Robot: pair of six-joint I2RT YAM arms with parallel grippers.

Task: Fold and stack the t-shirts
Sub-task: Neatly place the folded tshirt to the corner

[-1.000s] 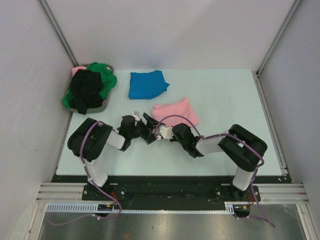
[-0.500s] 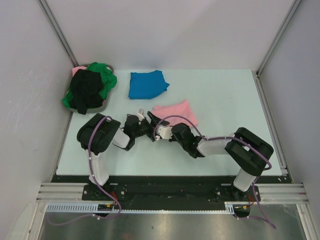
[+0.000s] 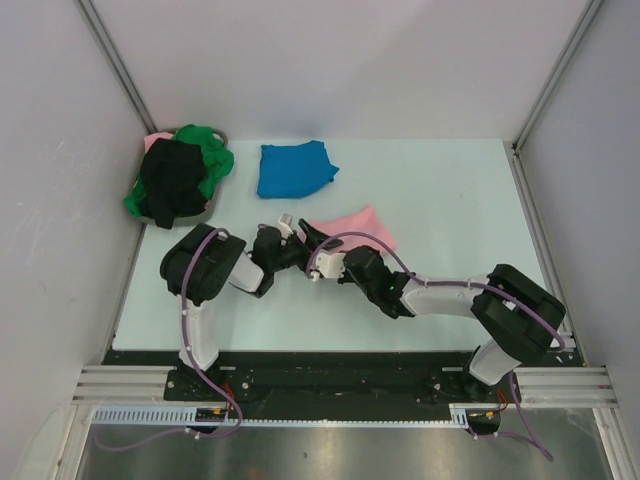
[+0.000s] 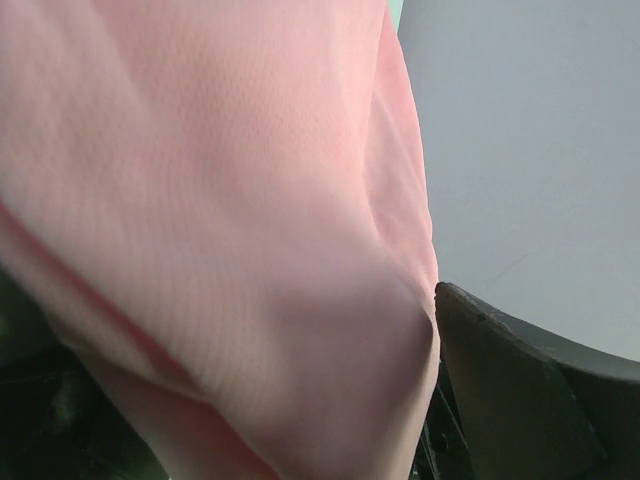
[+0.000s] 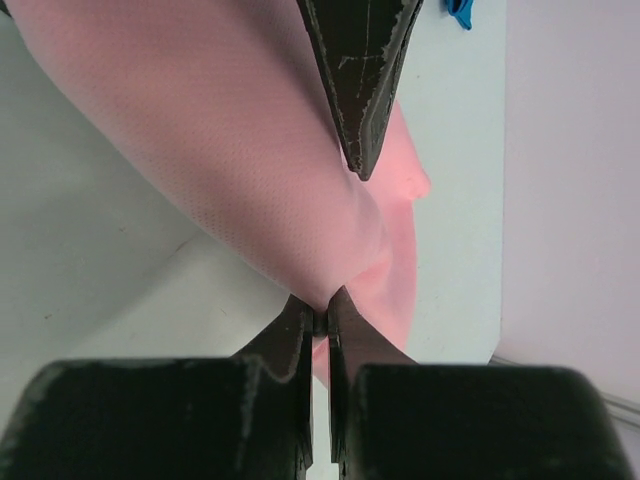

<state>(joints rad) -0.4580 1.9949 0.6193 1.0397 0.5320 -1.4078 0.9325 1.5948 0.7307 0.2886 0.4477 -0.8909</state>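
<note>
We are pinching the pink shirt (image 3: 352, 224) by its front edge in our right claw (image 5: 321, 320), which is clenched tight on the cloth, low over the counter (image 3: 450, 200). Our left claw (image 3: 287, 230) is sitting against the same cloth, and it is open, not gripping. The blue shirt (image 3: 293, 168) is lying farther back.
</note>
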